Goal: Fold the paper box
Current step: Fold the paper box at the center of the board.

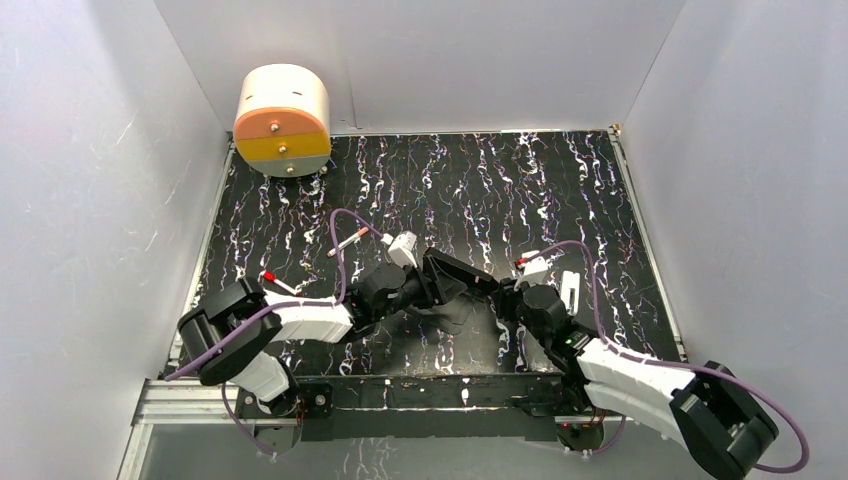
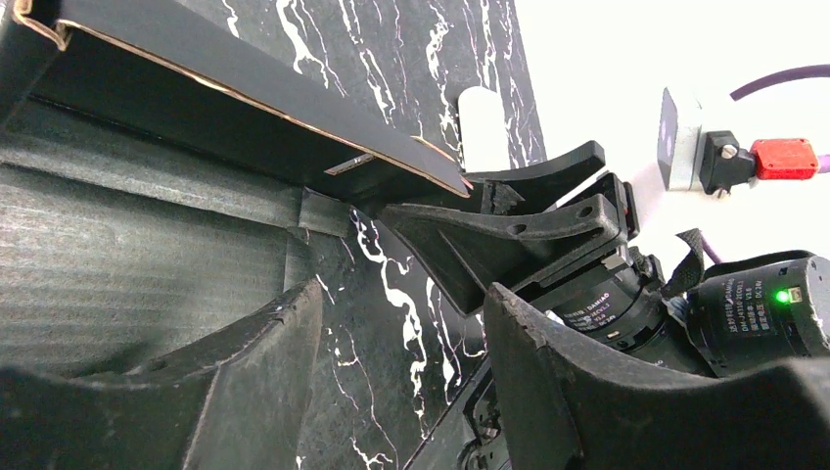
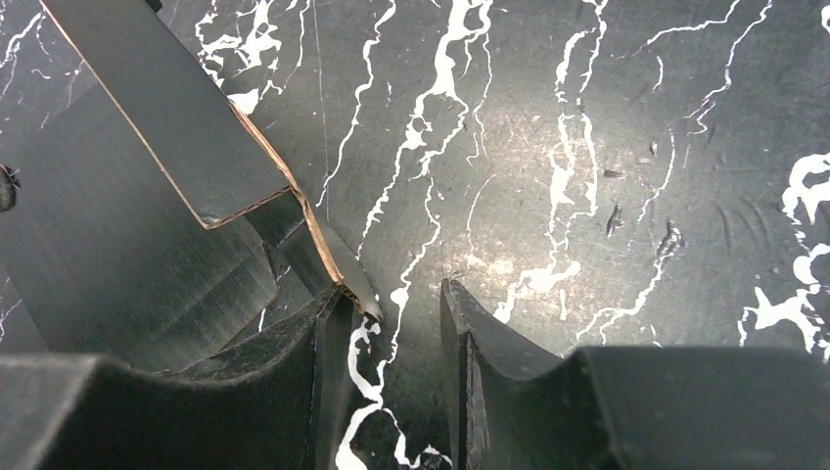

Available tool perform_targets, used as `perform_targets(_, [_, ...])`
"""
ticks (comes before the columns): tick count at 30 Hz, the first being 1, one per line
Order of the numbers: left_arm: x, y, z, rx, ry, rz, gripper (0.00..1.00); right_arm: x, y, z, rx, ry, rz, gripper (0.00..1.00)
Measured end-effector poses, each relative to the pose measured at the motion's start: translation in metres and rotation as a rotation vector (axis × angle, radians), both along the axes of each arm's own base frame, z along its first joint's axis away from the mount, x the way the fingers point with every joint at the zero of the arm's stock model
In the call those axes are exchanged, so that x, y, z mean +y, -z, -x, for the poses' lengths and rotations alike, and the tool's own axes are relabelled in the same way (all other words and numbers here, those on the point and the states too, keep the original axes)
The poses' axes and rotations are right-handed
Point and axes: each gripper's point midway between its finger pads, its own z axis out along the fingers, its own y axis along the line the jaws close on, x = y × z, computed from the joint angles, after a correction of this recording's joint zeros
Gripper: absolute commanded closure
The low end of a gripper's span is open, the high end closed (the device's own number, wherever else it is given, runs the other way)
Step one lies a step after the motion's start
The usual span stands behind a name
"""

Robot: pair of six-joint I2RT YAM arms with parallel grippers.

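Observation:
The paper box (image 1: 452, 303) is a matte black card blank lying on the marbled surface between my two grippers, with one flap (image 2: 245, 88) raised and showing a brown cut edge. In the left wrist view its flat panel (image 2: 127, 264) lies beside and under my left finger. My left gripper (image 2: 401, 323) is open, with only marbled surface in its gap. My right gripper (image 3: 391, 313) is open too. The corner of the raised flap (image 3: 357, 289) touches the tip of its left finger. The right gripper also shows in the left wrist view (image 2: 529, 230), just beyond the flap's end.
A cream cylinder with an orange and yellow face (image 1: 283, 120) stands at the back left corner. White walls close in the marbled table (image 1: 520, 190) on three sides. A metal rail (image 1: 400, 392) runs along the near edge by the arm bases.

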Motion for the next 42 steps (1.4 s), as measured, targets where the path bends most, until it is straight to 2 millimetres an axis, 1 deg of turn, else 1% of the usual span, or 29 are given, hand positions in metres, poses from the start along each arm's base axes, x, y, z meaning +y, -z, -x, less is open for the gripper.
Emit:
perform_targets(3, [-0.003,0.005,0.0,0.018,0.002,0.001,0.41,0.003,0.004,-0.002,-0.007,-0.01,-0.013,0.61])
perform_targets(6, [-0.007,0.004,-0.001,0.028,0.003,0.014,0.41,0.01,0.003,-0.003,-0.025,-0.046,-0.031,0.68])
perform_targets(8, [-0.01,0.003,-0.003,0.032,0.001,0.026,0.42,0.016,-0.001,-0.004,-0.04,-0.074,-0.047,0.73])
perform_targets(12, [-0.015,0.004,-0.005,0.046,-0.004,0.046,0.43,0.029,-0.015,-0.005,-0.092,-0.136,-0.09,0.86])
perform_targets(15, [-0.017,0.007,-0.005,0.059,-0.008,0.054,0.45,0.037,-0.018,-0.002,-0.098,-0.18,-0.109,0.9])
perform_targets(23, [-0.02,0.003,-0.009,0.065,-0.028,0.087,0.46,0.048,-0.016,0.002,-0.084,-0.236,-0.132,0.92])
perform_targets(27, [-0.026,0.002,-0.014,0.063,-0.033,0.098,0.47,0.051,-0.015,0.003,-0.085,-0.246,-0.133,0.91])
perform_targets(37, [-0.029,0.022,-0.022,0.098,-0.071,0.071,0.6,0.054,-0.014,0.005,-0.095,-0.249,-0.116,0.91])
perform_targets(39, [-0.029,0.023,-0.023,0.099,-0.074,0.069,0.62,0.054,-0.013,0.005,-0.097,-0.248,-0.107,0.91])
perform_targets(42, [-0.032,0.019,-0.026,0.089,-0.078,0.077,0.64,0.055,-0.011,0.006,-0.105,-0.25,-0.09,0.91])
